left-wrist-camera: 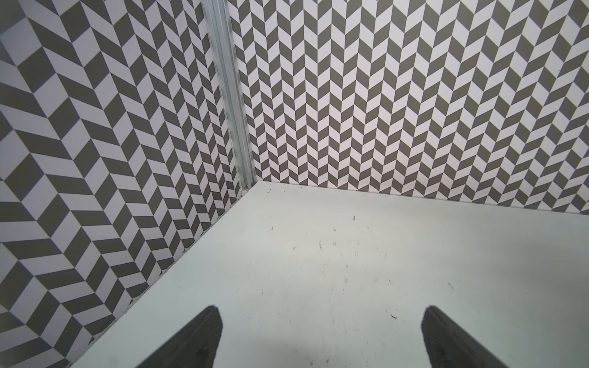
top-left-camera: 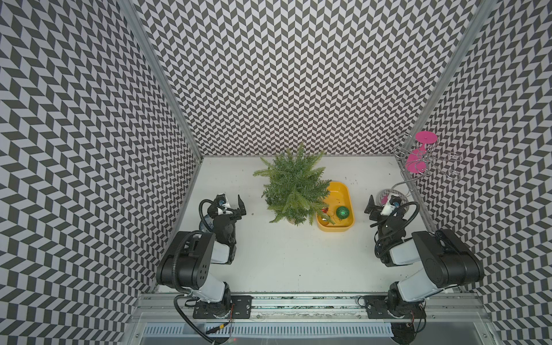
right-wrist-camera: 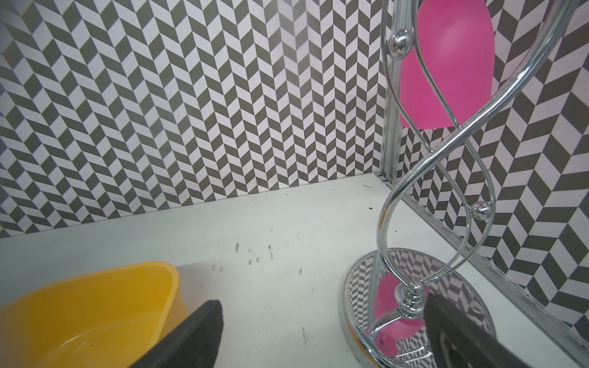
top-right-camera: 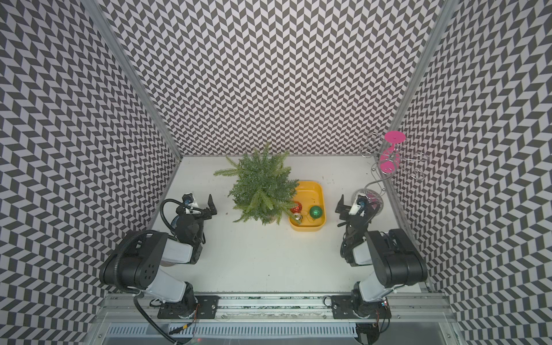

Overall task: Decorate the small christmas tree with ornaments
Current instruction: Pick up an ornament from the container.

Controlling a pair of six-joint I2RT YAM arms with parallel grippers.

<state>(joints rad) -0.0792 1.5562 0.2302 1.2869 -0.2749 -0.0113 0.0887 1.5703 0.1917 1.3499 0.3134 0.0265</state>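
Note:
The small christmas tree (top-left-camera: 292, 188) (top-right-camera: 263, 188) stands near the back of the white table, and its branches overhang the left end of a yellow tray (top-left-camera: 342, 194) (top-right-camera: 313, 191) (right-wrist-camera: 79, 302). Three ornaments lie in the tray's near end: a glittery green ball (top-left-camera: 342, 212) (top-right-camera: 315, 211), a red one (top-left-camera: 325, 210) (top-right-camera: 296, 207) and a pale gold one (top-right-camera: 298, 217), the last two partly under branches. My left gripper (top-left-camera: 231, 201) (top-right-camera: 199, 199) (left-wrist-camera: 322, 310) is open and empty, left of the tree. My right gripper (top-left-camera: 382, 201) (top-right-camera: 351, 200) (right-wrist-camera: 322, 306) is open and empty, right of the tray.
A chrome wire stand (top-left-camera: 418, 161) (top-right-camera: 385, 176) (right-wrist-camera: 414, 191) carrying an upturned pink glass (top-left-camera: 425, 138) (right-wrist-camera: 446, 63) stands at the back right, its mirrored base (right-wrist-camera: 360, 286) just beside my right gripper. Patterned walls close in three sides.

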